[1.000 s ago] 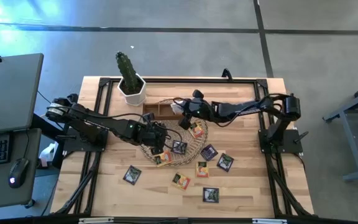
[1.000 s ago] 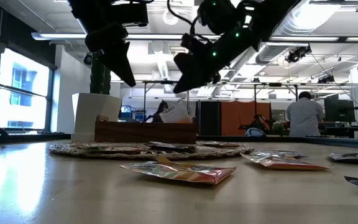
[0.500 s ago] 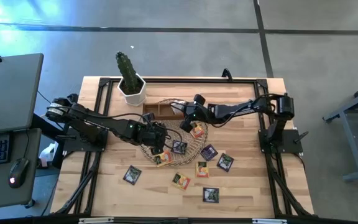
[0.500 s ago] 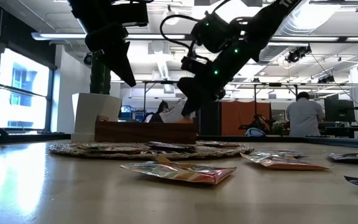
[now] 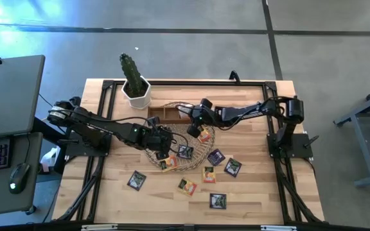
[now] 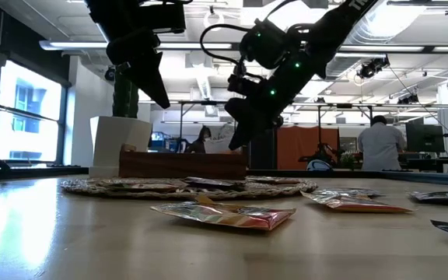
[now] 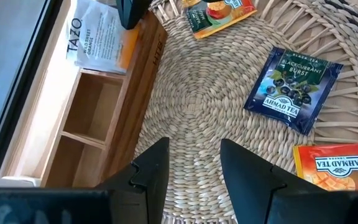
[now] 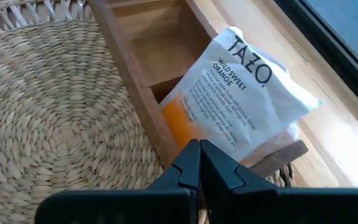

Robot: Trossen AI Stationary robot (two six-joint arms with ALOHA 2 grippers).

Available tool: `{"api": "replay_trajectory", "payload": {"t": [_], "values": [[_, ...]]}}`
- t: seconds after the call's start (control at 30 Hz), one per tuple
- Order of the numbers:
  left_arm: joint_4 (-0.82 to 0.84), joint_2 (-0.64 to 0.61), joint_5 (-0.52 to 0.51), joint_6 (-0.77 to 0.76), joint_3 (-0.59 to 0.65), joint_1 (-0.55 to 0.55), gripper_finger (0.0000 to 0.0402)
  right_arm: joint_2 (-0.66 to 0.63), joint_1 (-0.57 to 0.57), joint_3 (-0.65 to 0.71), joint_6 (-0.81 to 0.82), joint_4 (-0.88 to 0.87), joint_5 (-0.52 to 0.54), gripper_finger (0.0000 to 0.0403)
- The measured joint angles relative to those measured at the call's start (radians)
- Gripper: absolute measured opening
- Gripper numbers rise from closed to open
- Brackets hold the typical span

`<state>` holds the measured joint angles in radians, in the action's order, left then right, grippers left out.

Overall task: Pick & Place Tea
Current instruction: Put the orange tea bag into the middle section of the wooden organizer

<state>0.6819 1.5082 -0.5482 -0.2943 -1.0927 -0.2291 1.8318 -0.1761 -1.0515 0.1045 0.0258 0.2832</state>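
Observation:
A white-and-orange tea sachet (image 8: 232,99) lies slanted in an end compartment of the brown wooden box (image 5: 166,114), its upper corner propped on the box wall. My right gripper (image 8: 199,152) is shut, with its tips at the sachet's orange end. My left gripper (image 7: 194,162) is open and hovers over the round wicker mat (image 7: 204,106), touching nothing. On the mat lie a dark purple sachet (image 7: 294,90) and yellow-orange sachets (image 7: 337,165). Several more sachets (image 5: 209,174) lie flat on the table. My right gripper's shut fingertips (image 8: 194,149) stand at the orange end (image 8: 182,121) of the white sachet, coming down at a slant from the table's right. The fingers hide that edge, so I cannot tell whether they touch it. The sachet rests in the box.
A cactus in a white pot (image 5: 135,90) stands left of the box near the far edge. Loose sachets (image 5: 137,180) (image 5: 218,201) dot the near half of the table. A black frame (image 5: 281,128) borders the tabletop. A person (image 6: 379,144) stands in the room behind.
My right gripper has come down toward the box and tipped steeper, its tips now at the level of the sachet in the box. The sachet has sunk lower into the box.

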Motion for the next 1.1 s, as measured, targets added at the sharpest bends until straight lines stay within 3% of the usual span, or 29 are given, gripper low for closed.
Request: {"api": "replay_trajectory", "payload": {"t": [0.3,0.57,0.7,0.9,1.1], "values": [[0.065,-0.010,0.045,-0.025,0.000,0.000,0.0140,-0.147,0.069,-0.018,-0.082,-0.002,-0.007,0.0000],[0.217,-0.165,0.052,-0.124,0.001,0.000,0.0140,-0.285,0.237,-0.019,-0.122,-0.142,-0.011,0.0009],[0.234,-0.305,0.052,-0.140,0.009,0.000,0.0140,-0.282,0.289,-0.018,-0.051,-0.261,-0.005,0.0041],[0.137,-0.453,0.064,-0.142,0.095,0.000,0.0140,-0.241,0.322,0.029,-0.024,-0.306,-0.008,0.0104],[0.098,-0.477,0.127,-0.148,0.162,0.000,0.0140,-0.217,0.227,0.073,-0.058,-0.298,-0.001,0.0153]]}}
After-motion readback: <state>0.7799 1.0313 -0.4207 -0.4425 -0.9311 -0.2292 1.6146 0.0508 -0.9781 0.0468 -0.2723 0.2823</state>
